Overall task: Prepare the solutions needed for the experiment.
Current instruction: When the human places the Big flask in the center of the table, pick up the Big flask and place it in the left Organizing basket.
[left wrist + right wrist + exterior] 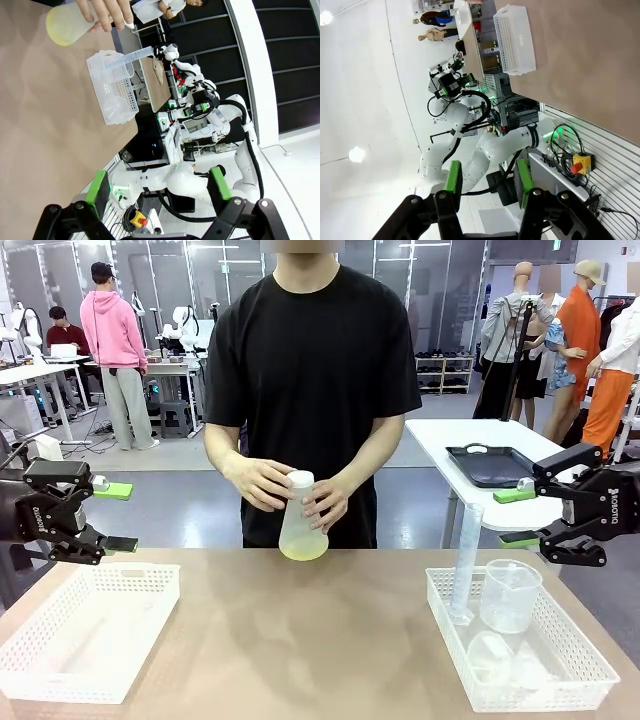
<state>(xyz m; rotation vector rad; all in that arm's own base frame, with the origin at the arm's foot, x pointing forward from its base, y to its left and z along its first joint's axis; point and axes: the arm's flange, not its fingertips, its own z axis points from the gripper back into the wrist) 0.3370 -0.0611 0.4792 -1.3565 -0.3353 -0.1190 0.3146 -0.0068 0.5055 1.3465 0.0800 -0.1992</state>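
A person across the table holds a frosted conical flask (302,525) with a white cap in both hands, just above the table's far edge. The solutions (303,551) are a shallow layer of pale yellow-green liquid in its bottom. My left gripper (117,517) hovers open at the table's left edge, well apart from the flask. At the right edge my right gripper (517,517) has its jaws apart with nothing between them. The left wrist view shows the left gripper (159,189) open, with the flask (67,22) and a hand (107,12) far off. My right gripper (487,182) holds nothing in its wrist view.
An empty white basket (90,630) sits front left, also seen as the basket (515,40) in the right wrist view. Front right, another white basket (590,665) holds a tall graduated cylinder (465,560), a beaker (508,595) and other clear glassware. A black tray (490,465) lies on a white table behind.
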